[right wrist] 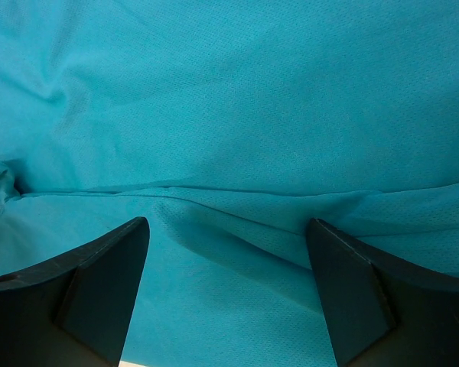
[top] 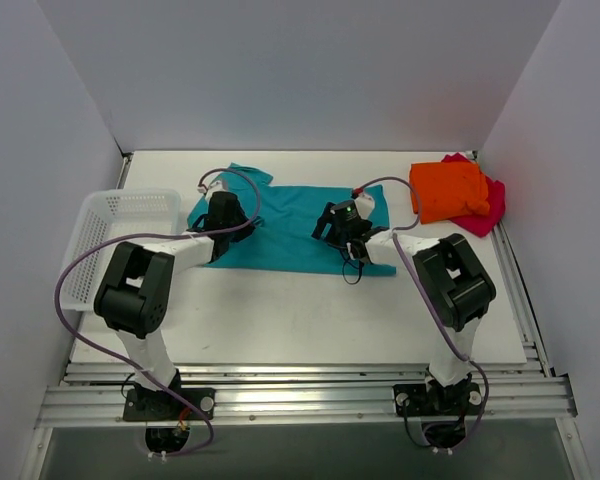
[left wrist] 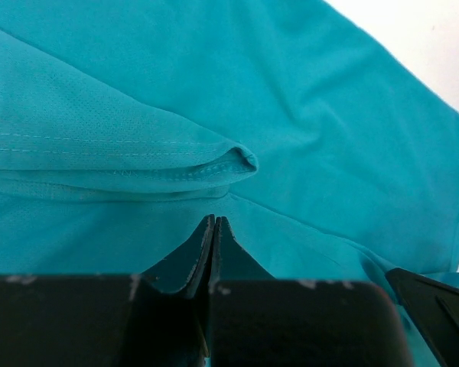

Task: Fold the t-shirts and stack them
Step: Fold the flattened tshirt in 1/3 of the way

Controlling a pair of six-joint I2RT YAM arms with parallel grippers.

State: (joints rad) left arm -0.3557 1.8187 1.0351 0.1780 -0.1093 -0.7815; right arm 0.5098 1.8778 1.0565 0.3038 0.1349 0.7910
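The left end effector (top: 223,215) is clenched. In the left wrist view its two black fingers (left wrist: 203,252) press flat together, with the tips (left wrist: 213,225) down at the teal-blue t-shirt (left wrist: 329,115). Whether any cloth is pinched between them cannot be told. Just beyond the tips, at 12 o'clock, lies a folded hem with a line of stitching, its rounded end pointing to 3 o'clock.

The right end effector (top: 342,222) is released, with the jaws standing wide. In the right wrist view it (right wrist: 228,260) straddles a soft ridge of the same shirt (right wrist: 229,99), which runs from 9 to 3 o'clock between the fingers (right wrist: 99,283).

From above, the teal-blue t-shirt (top: 290,225) lies spread mostly flat on the white desk (top: 300,310), in the middle toward 12 o'clock. Its long axis runs roughly from 9 to 3 o'clock. A flap juts toward 11 o'clock at the left end. Which end is the collar cannot be told.

At 2 o'clock on the desk, the orange t-shirt (top: 448,190) sits folded on top of the magenta-pink t-shirt (top: 488,210), well apart from the teal one. A white mesh basket (top: 100,230) stands at 9 o'clock.
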